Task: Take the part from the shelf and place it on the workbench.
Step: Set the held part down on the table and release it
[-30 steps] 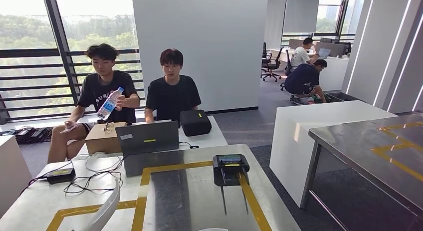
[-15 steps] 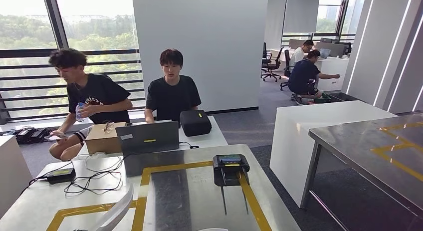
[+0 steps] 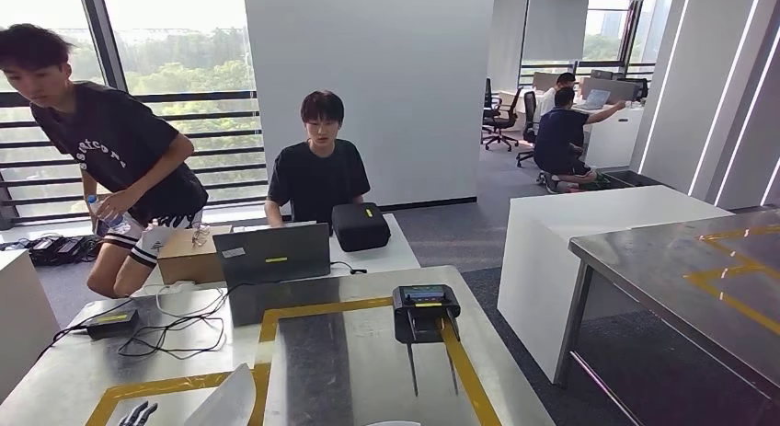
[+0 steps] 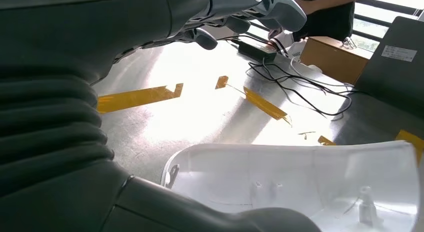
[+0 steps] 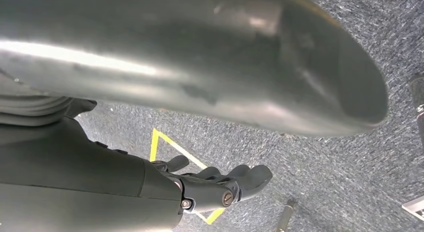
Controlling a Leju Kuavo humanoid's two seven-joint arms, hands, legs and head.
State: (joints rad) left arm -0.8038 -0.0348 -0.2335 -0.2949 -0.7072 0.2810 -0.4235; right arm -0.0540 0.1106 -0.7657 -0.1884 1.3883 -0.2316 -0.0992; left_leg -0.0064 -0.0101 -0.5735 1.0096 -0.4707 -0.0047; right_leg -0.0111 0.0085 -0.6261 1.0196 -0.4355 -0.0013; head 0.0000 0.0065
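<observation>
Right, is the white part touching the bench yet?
Cannot tell. In the left wrist view the part sits low over the bench, but the bottom of the picture cuts off its lower edge; the head view cuts it off.

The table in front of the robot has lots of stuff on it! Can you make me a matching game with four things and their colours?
Things:
1. part
2. box
3. case
4. tape lines on the workbench

Colours:
A. black
B. yellow
C. white
D. brown

Pairs: 1-C, 2-D, 3-A, 4-B.
</observation>
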